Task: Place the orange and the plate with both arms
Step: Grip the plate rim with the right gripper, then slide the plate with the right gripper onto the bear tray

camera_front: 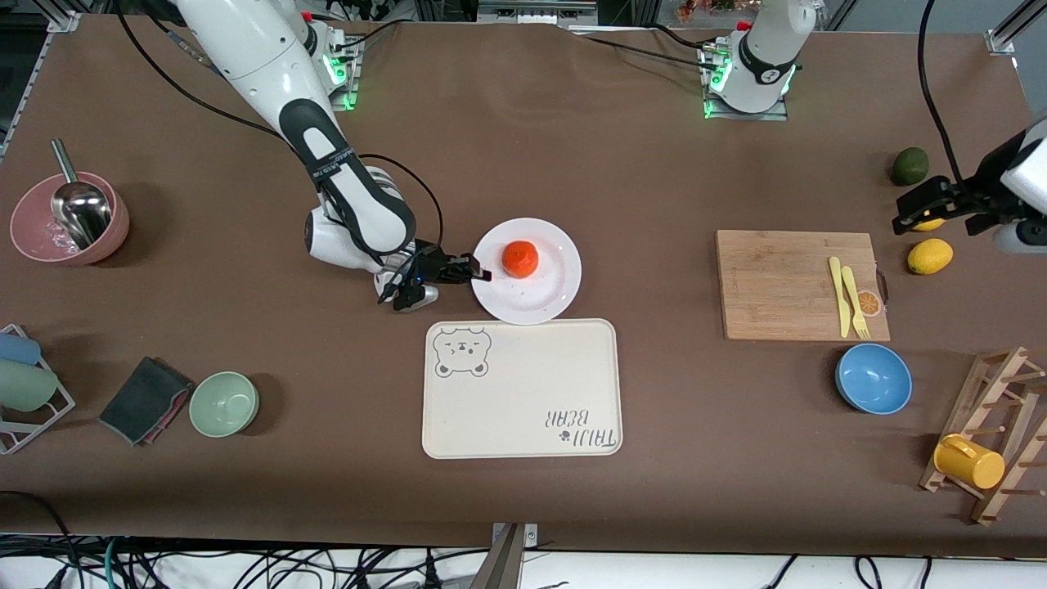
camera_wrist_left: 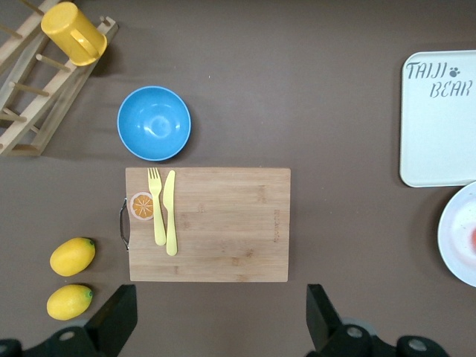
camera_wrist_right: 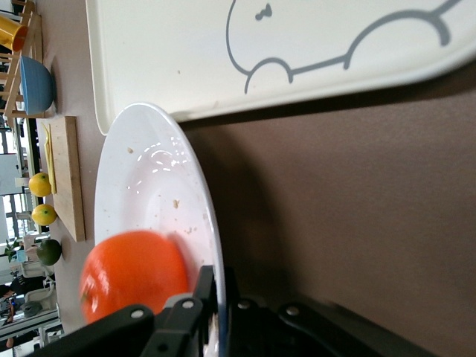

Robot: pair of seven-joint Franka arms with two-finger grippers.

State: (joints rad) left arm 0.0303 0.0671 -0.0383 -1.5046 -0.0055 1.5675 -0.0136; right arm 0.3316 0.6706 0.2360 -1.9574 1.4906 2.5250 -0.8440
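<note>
From the front camera: orange (camera_front: 519,258) resting on the white plate (camera_front: 550,293), plate touching or slightly overlapping the farther edge of the bear-print tray (camera_front: 522,388). Right gripper (camera_front: 481,274) low at the plate's rim on the side toward the right arm's end, pinching that rim. Left gripper (camera_front: 932,205) up over the lemons (camera_front: 929,256) at the left arm's end, near a dark green fruit (camera_front: 909,165); arm moving there. Cutting board (camera_front: 800,285) with yellow knife and fork (camera_front: 849,296), blue bowl (camera_front: 873,378) nearer the camera. Left wrist view: fingers (camera_wrist_left: 117,318) spread wide above the board (camera_wrist_left: 208,223), bowl (camera_wrist_left: 154,123) and both lemons (camera_wrist_left: 71,256) in sight, plate edge (camera_wrist_left: 460,230) at the frame's border. Right wrist view: fingers (camera_wrist_right: 199,286) closed on the plate rim (camera_wrist_right: 208,223), orange (camera_wrist_right: 132,282) just beside them on the plate, tray (camera_wrist_right: 223,52) touching the plate.
</note>
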